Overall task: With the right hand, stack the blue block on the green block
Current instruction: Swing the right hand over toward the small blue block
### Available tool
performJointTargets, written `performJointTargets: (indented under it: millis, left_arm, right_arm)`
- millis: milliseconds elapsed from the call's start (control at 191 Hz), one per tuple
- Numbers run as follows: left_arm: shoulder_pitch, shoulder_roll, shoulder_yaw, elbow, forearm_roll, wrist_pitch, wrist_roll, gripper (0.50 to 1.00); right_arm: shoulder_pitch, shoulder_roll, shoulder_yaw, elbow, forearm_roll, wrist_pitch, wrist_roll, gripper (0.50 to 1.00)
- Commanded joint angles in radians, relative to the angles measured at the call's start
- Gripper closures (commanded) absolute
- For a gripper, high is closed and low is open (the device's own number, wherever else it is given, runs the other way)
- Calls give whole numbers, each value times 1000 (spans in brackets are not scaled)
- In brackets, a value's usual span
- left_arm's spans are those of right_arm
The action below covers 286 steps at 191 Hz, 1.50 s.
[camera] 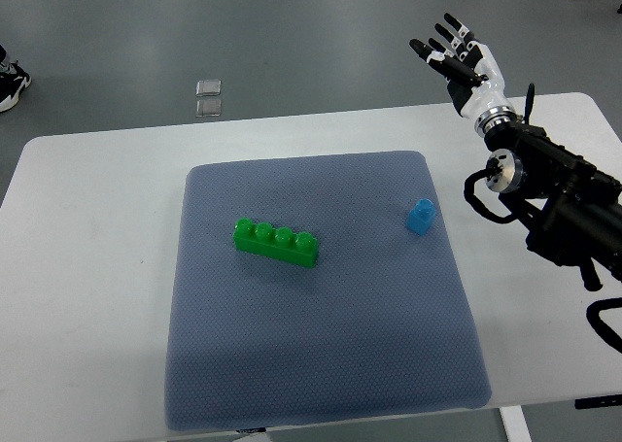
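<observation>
From the top view I see my right hand [457,55] raised past the desk's [87,267] far right corner, fingers spread, holding nothing; the blue block [420,217] waits near the mat's [321,364] right edge; the green block [276,242] lies mid-mat, studs up, ready for stacking, I judge.

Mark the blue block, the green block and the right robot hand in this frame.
blue block [420,218]: top view, middle of its body.
green block [276,243]: top view, middle of its studded top.
right robot hand [461,61]: top view, palm below the spread fingers.
</observation>
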Motion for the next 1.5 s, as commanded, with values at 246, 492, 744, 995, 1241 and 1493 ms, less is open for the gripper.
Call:
performJointTargets:
  millis: [246,492,744,995,1241,1493]
  left_arm:
    - [0,0,0,1,0,0,0,500]
    - [0,0,0,1,0,0,0,500]
    - [0,0,0,1,0,0,0,500]
    - [0,0,0,1,0,0,0,500]
    - [0,0,0,0,0,0,0,500]
    - [0,0,0,1,0,0,0,500]
  right_arm:
    - [183,-219,-486,193,-559,60,-60,587]
    - [329,-374,-650,401,-1002,200,-43,589]
    - [364,-380,-659,451,-1295,255,-16,589]
    - [350,-359,-667,484,-1447,257,-7,589]
    - [306,-328,-703,480,-1467,228,-14,591]
    - [275,-322,-706,434,-1498,183,-22,593]
